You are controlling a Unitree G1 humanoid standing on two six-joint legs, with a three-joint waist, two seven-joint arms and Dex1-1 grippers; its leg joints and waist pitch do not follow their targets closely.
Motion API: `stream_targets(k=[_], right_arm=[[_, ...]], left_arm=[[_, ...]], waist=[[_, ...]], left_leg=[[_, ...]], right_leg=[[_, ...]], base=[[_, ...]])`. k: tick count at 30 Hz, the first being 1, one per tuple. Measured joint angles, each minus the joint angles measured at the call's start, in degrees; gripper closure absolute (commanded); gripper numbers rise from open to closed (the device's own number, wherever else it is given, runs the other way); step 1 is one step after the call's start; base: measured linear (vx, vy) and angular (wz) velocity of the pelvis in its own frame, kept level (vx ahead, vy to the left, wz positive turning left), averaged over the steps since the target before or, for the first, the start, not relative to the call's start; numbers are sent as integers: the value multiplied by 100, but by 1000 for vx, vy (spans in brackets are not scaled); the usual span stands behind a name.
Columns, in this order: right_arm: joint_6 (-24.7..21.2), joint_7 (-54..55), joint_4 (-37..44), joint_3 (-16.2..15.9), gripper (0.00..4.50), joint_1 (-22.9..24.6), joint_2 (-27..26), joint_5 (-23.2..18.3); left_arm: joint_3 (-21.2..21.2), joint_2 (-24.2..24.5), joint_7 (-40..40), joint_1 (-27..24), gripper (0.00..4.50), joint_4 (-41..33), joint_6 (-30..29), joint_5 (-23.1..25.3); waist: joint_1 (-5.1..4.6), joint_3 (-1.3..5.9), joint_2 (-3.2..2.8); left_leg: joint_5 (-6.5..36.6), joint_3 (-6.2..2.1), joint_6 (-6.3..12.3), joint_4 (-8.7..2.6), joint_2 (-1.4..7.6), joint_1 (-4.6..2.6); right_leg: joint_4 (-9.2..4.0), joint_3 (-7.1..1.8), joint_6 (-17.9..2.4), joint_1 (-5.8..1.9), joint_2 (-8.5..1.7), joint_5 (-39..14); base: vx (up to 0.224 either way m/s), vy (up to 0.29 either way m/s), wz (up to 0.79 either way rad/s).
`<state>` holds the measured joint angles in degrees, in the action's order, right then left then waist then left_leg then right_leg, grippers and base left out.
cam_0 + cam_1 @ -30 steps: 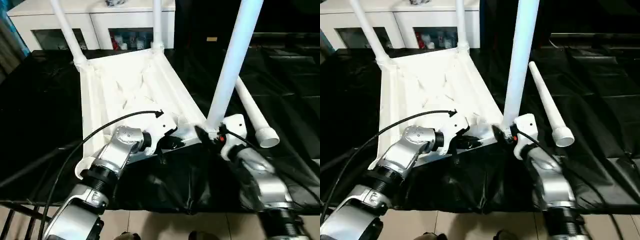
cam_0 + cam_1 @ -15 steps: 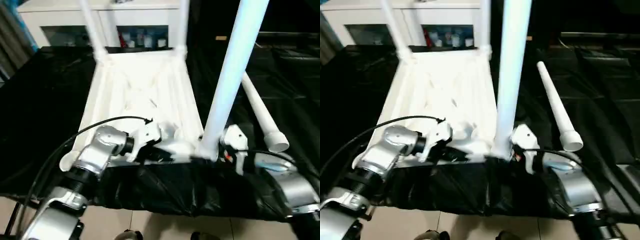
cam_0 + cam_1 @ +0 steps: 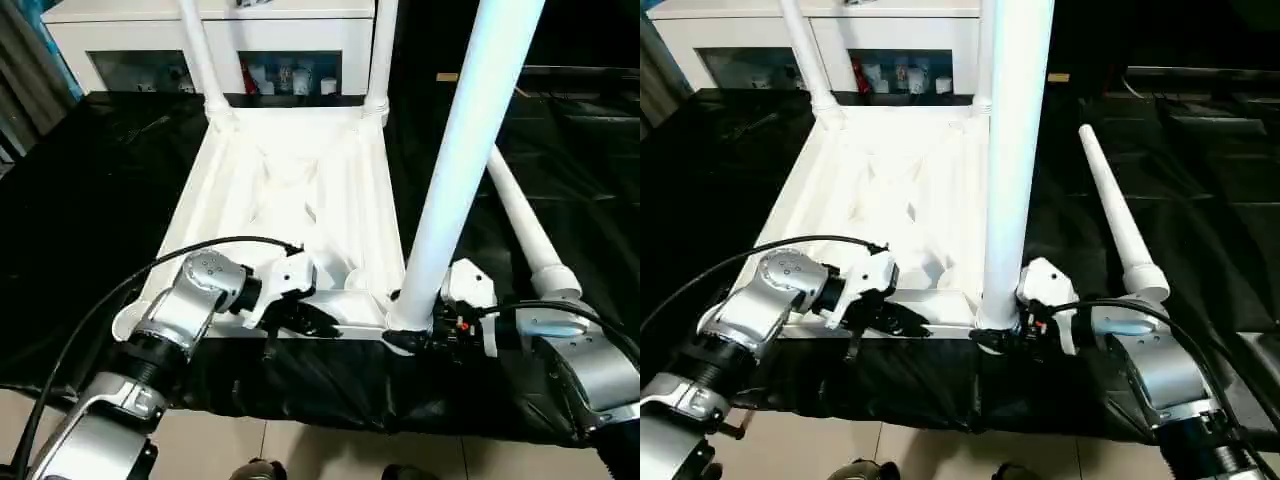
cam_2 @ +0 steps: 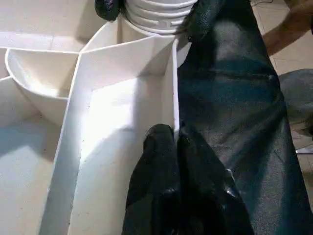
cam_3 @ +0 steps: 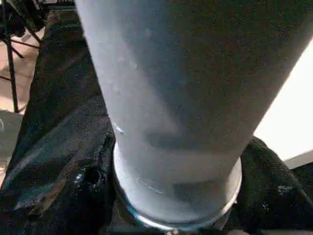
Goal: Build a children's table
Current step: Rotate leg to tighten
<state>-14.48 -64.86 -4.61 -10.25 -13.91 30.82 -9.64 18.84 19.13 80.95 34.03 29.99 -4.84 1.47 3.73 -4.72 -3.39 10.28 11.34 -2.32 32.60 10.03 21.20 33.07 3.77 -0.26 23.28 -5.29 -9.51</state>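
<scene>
— Where is the children's table (image 3: 300, 200) now?

— It lies upside down on the black sheet (image 3: 90, 200), with the ribbed underside facing up. Two far legs (image 3: 200, 55) stand in the far corner sockets, in front of the white cabinet (image 3: 270, 40). A third leg (image 3: 465, 150) stands upright at the near corner on the robot's right side. The fourth leg (image 3: 525, 230) lies loose on the sheet, just to the right of the table, apart from it.

— What does the left gripper (image 3: 315, 320) do?

— It is at the near edge of the tabletop. In the left wrist view its two black fingers (image 4: 161, 161) are pressed together on the thin rim wall (image 4: 174, 83) of the top, one finger on each side. So the gap is very narrow and it pinches this rim.

— And the right gripper (image 3: 1005, 335)?

— It is at the base of the upright leg, where the leg enters the corner socket (image 3: 400, 335). The black fingers (image 4: 208, 14) sit on both sides of the ribbed collar (image 4: 156, 12) of the leg. In the right wrist view the leg (image 5: 181, 98) is very close in front of the camera. The fingers stand rather wide, about the width of the leg, and they touch it on two sides.

— Anything else near?

— The near corner socket (image 4: 39, 83) on the left side is without a leg.
</scene>
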Motion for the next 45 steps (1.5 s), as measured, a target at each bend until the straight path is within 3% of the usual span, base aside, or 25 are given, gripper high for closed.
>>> stream_targets(k=[9, 17, 23, 26, 29, 30, 35, 45], right_arm=[[-117, 396, -48, 141, 175, 45, -322, -41], [-115, 2659, -611, 846, 176, -104, -1426, 300], [17, 3955, -733, 1057, 176, -140, -2016, 584], [123, 4144, -791, 1095, 106, -140, -2136, 659], [161, 4164, -803, 1098, 96, -141, -2161, 698], [163, 4143, -803, 1098, 71, -146, -2160, 701], [216, 3651, -775, 1066, 71, -144, -1927, 667], [191, 1493, -257, 499, 71, 108, -823, 225]], left_arm=[[-107, -54, -177, 35, 450, 109, -169, -1], [-270, -760, -1644, 224, 450, 231, -765, 281], [-319, -1142, -2360, 221, 450, 182, -1000, 424], [-319, -1185, -2437, 214, 450, 172, -1003, 458], [-319, -1218, -2455, 203, 450, 156, -1002, 458], [-319, -1222, -2448, 193, 450, 143, -994, 453], [-317, -1184, -2251, 185, 450, 115, -921, 428], [-254, -478, -939, 22, 450, -22, -571, 86]], waist=[[-21, 1, 2], [-224, 9, 31], [-226, 18, 32], [-226, 20, 29], [-214, 20, 29], [-208, 19, 26], [-193, 17, 20], [-148, 6, 9]], left_leg=[[-2, -1, 0, 8, 1, -7], [-2, 0, -1, 27, 0, -17], [-1, -1, -1, 23, 0, -21], [-1, -1, -1, 22, 0, -21], [-1, -1, -1, 22, -2, -19], [-1, -1, -1, 22, -2, -18], [1, -1, -2, -4, -5, -14], [-1, -5, 1, -19, 0, -1]], right_leg=[[5, 0, -6, -6, 0, 4], [-1, -7, 10, -15, 0, -4], [-2, -6, 15, -16, 1, -7], [-5, -7, 18, -17, 1, -9], [-7, -8, 19, -16, 1, -10], [-7, -8, 20, -16, 1, -10], [-9, -8, -1, -11, 1, 2], [-6, 5, 5, 2, 3, -16]], base=[[0, 0, 0], [0, 0, 0], [0, 0, 0], [0, 0, 0], [0, 0, 0], [0, 0, 0], [0, 0, 0], [0, 0, 0]])
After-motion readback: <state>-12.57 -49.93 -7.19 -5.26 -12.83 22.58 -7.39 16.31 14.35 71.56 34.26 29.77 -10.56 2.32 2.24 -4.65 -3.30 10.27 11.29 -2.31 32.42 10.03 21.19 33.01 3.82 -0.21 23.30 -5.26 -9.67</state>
